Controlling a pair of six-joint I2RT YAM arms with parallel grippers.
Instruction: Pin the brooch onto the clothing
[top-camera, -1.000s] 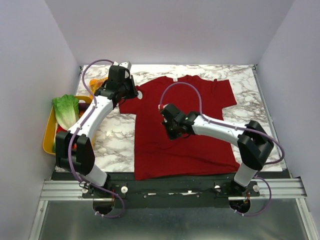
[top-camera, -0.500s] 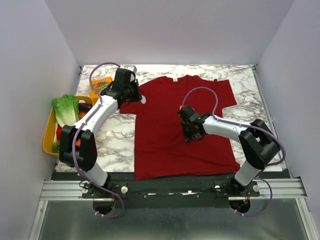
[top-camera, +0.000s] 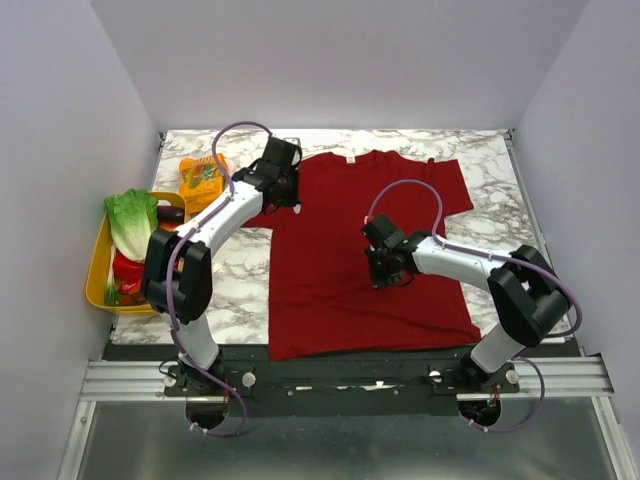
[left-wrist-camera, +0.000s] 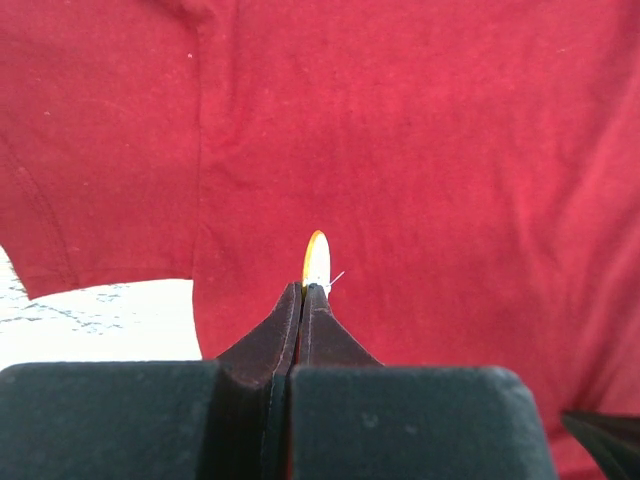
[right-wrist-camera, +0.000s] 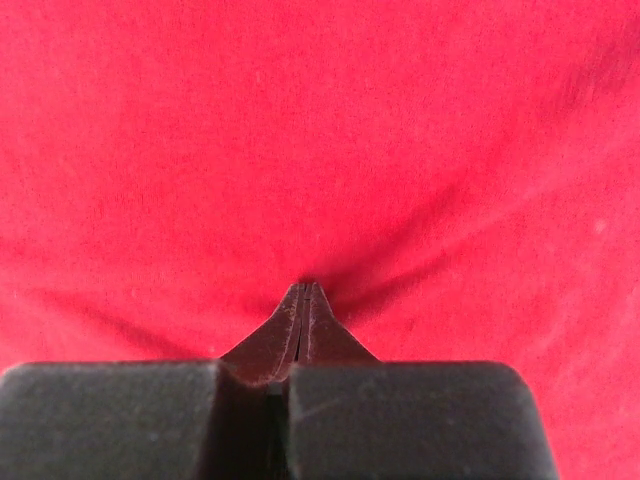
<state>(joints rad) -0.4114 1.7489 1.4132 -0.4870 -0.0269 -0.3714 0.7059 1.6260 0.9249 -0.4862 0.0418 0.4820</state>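
The brooch (left-wrist-camera: 316, 262) stands on edge between the 2 fingertips of my left claw (left-wrist-camera: 303, 290), which is pressed tight on its lower rim. From my left wrist I see its yellow edge on one side, its pale face on the other, and a thin wire poking out beside it. Behind it is the dark red shirt (left-wrist-camera: 450, 150), with the sleeve seam running down just to the left of the brooch. I cannot tell whether the brooch touches the cloth.

From above, my left claw (top-camera: 288, 190) sits over the shirt's shoulder, on the side nearer the yellow tray (top-camera: 97, 270), just beside the collar with its small white label (top-camera: 350, 158). The brooch itself shows as a small pale oval at the claw's tips in that view.

My right claw (right-wrist-camera: 304, 290) is down on the middle of the shirt, well apart from the left one. Its fingers are pressed together and nip a small pucker of cloth, with creases running out from the tips.

The shirt lies flat and spread on the marble surface (top-camera: 235, 275), collar at the far side. An orange packet (top-camera: 202, 175) lies on the surface near the left sleeve. The tray, at the surface's left edge, holds a head of lettuce (top-camera: 133, 222) and something red (top-camera: 128, 268).
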